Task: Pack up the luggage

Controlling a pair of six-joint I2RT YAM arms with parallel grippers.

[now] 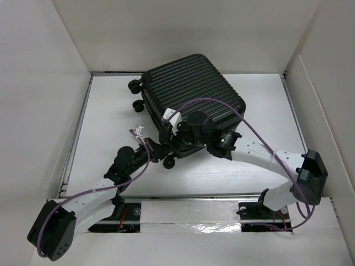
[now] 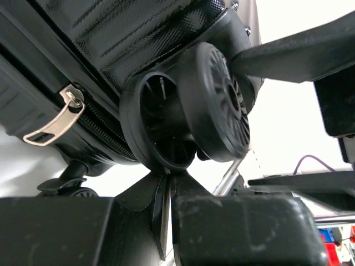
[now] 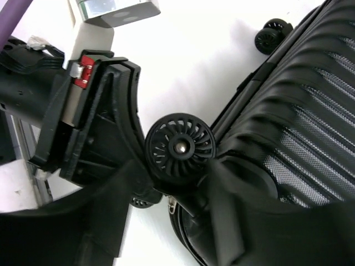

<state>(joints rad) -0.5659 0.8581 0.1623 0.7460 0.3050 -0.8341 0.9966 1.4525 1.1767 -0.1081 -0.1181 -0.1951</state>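
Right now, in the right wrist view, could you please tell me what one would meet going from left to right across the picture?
In order: the left end effector → the caster wheel → the ribbed shell of the luggage.

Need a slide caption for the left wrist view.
Left wrist close-up: twin caster wheel on the black suitcase, silver zipper pull at left.
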